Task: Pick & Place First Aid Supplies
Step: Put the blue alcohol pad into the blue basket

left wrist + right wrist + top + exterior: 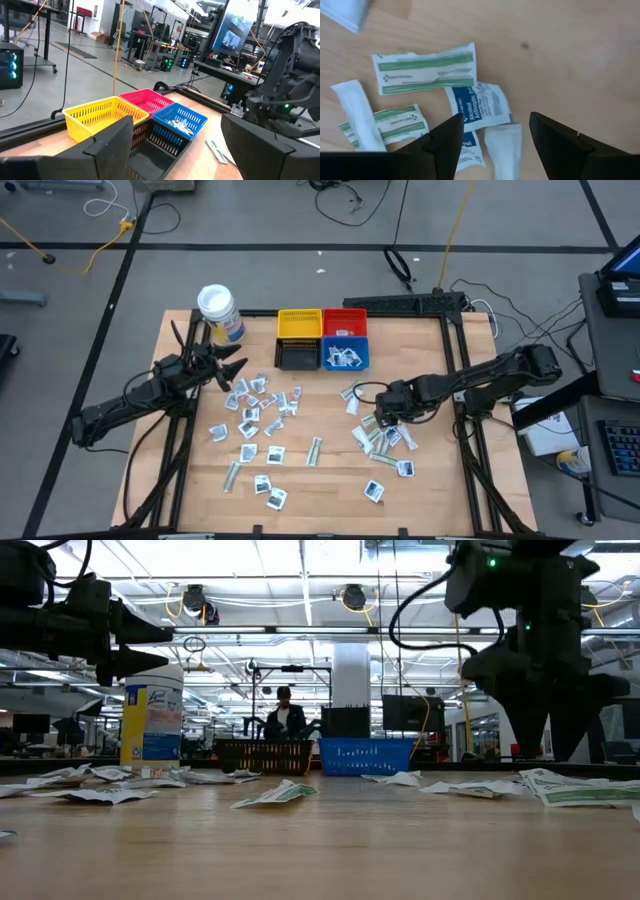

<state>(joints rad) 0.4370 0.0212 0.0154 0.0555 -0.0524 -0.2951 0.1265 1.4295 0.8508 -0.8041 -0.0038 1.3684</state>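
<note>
R gripper (378, 423) is down low over the right-hand heap of first aid supplies (385, 442), fingers spread wide, nothing between them. Directly under it lies a blue-print alcohol pad packet (479, 102), w/ a green-striped strip (425, 68) just beside it and a plain white strip (355, 114) nearby. More packets lie scattered across the table (330, 480) centre and left. L gripper (232, 372) hangs above the table near the white-lidded jar (218, 312), jaws wide apart, empty. At the far edge sit yellow bin (299, 325), red bin (345, 321), black bin (297, 355) and blue bin (345, 354); blue and red ones have some packets inside. A person (285, 716) stands well back in the room.
</note>
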